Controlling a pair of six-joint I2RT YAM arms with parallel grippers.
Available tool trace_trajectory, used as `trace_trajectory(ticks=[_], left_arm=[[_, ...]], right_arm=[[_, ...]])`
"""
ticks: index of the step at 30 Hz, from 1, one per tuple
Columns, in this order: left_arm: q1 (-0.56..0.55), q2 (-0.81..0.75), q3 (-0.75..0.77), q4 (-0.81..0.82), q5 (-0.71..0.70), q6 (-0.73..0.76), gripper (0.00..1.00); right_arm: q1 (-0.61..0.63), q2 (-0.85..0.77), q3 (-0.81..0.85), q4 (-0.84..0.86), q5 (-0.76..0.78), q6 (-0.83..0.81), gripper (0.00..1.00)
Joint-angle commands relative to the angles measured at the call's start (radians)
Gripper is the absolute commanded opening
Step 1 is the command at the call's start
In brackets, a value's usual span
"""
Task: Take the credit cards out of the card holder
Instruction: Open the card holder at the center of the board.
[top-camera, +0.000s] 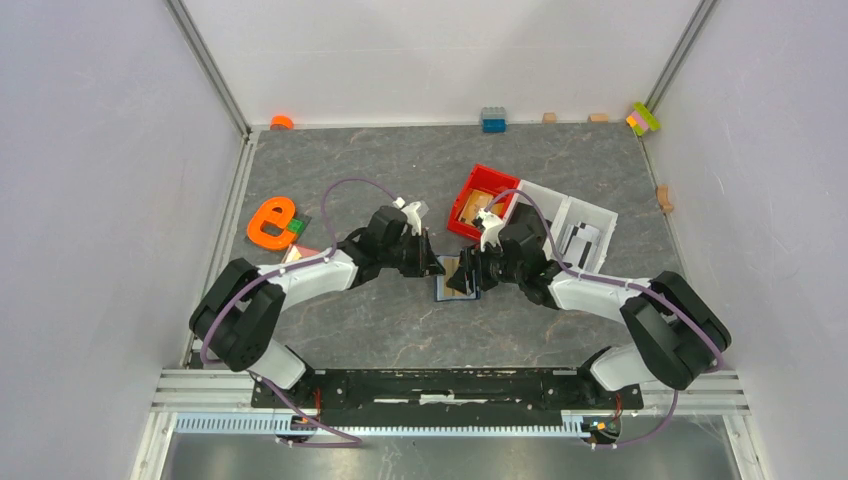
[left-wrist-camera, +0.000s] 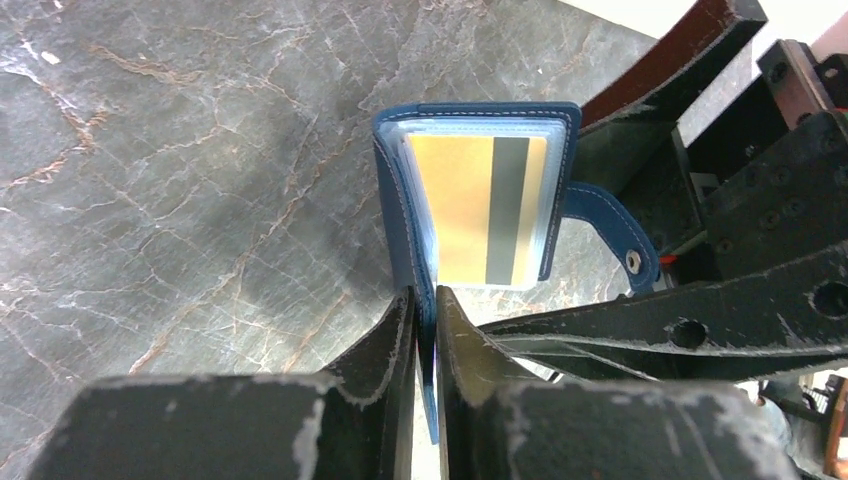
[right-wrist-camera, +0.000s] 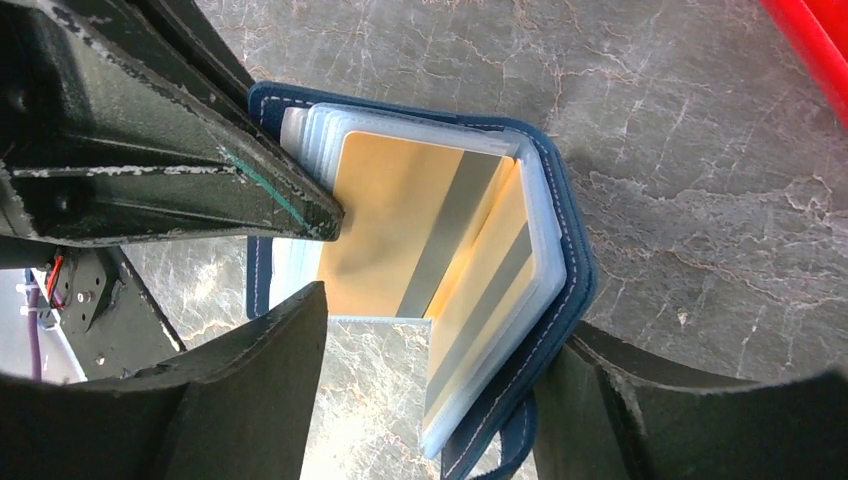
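so far: card holder (right-wrist-camera: 575, 280) open, credit cards (right-wrist-camera: 400, 220) all in sleeves, none out | left hand (left-wrist-camera: 427, 310) clamped on cover | right hand (right-wrist-camera: 440, 335) apart around open flap | pulling all undone

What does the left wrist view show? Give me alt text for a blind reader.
The left gripper pinches one cover of a dark navy-blue folding card holder, which stands open over a grey marbled tabletop. A flat gold card with a grey stripe sits in its clear sleeve.
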Motion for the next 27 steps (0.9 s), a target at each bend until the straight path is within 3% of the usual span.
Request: trace_trajectory(ticks=[1, 6, 27], left_arm=[[0.003, 0.027, 0.056, -0.055, -0.045, 0.048, 0.14], [0.007, 0.077, 0.095, -0.133, -0.088, 0.061, 0.12], [0.012, 0.151, 0.151, -0.206, -0.11, 0.079, 0.1]], right_arm=[[0.008, -0.042, 0.037, -0.002, 0.034, -0.018, 0.7], [0.009, -0.042, 0.036, 0.005, 0.023, -0.016, 0.57], [0.018, -0.065, 0.041, -0.023, 0.022, -0.02, 0.55]])
